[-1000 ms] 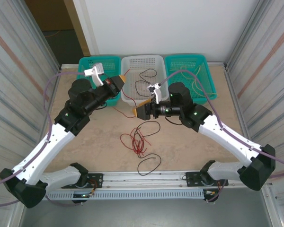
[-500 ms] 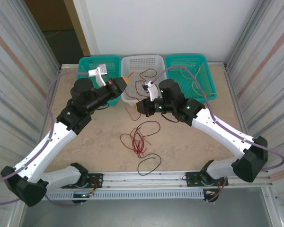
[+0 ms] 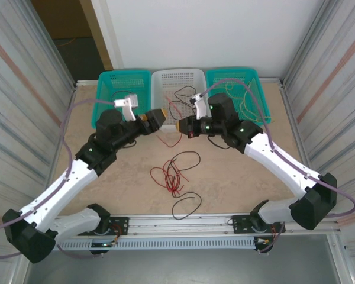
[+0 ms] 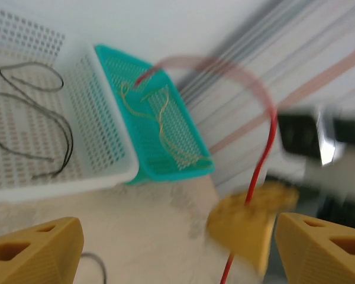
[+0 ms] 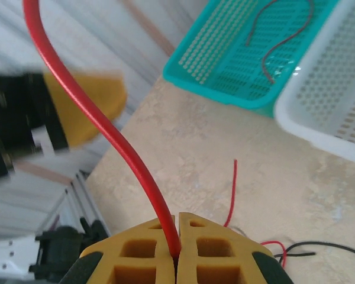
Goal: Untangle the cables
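Note:
A red cable (image 5: 106, 130) rises from my right gripper (image 5: 176, 234), whose fingers are shut on it. From above, the right gripper (image 3: 183, 125) hangs just in front of the white basket (image 3: 178, 76). The red cable (image 3: 173, 109) arcs over towards my left gripper (image 3: 158, 117) and trails down to the table. My left gripper (image 4: 177, 254) stands wide open; the red cable (image 4: 266, 154) passes beyond its fingers without touching them. More cables, red and black, lie tangled (image 3: 174, 174) on the table, with a black loop (image 3: 186, 205) nearer the front.
A teal basket (image 3: 109, 80) at the back left holds a dark brown cable (image 5: 284, 35). The white basket (image 4: 100, 139) holds black cables (image 4: 29, 106). The right teal basket (image 4: 192, 168) holds yellow cables (image 4: 160, 118). Corrugated walls close in both sides.
My right gripper shut on the red cable and lifted towards the white basket. My left gripper let the cable go, opened wide, and moved down and to the right.

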